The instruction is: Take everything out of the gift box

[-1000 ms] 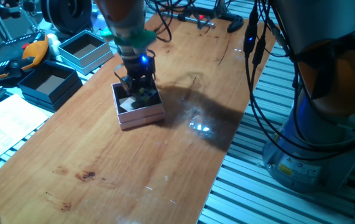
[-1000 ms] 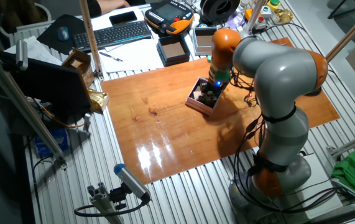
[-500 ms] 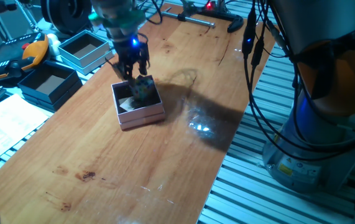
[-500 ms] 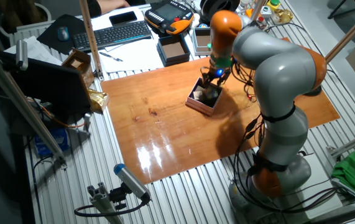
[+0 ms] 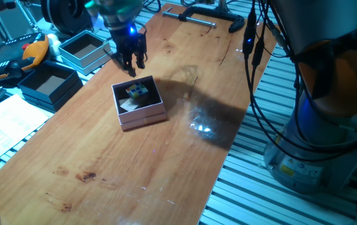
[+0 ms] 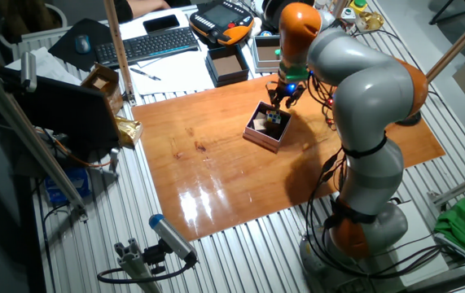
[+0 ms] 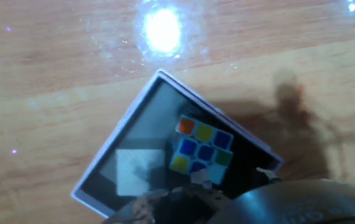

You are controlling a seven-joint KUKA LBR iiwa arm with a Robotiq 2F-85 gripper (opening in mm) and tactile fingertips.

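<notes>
While both things lie inside: box (image 5: 139, 103) not emptied.
Hand (image 5: 130, 60): above box's far edge, holding nothing, fingers apart.
Cube (image 7: 201, 147): beside block (image 7: 139, 172), reachable from above.

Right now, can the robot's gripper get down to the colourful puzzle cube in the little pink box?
Probably yes. The gripper hangs above the far edge of the small pale-pink cardboard gift box, which has no lid. The multicoloured puzzle cube lies uncovered inside, beside a pale beige-grey block, with nothing over it.
</notes>
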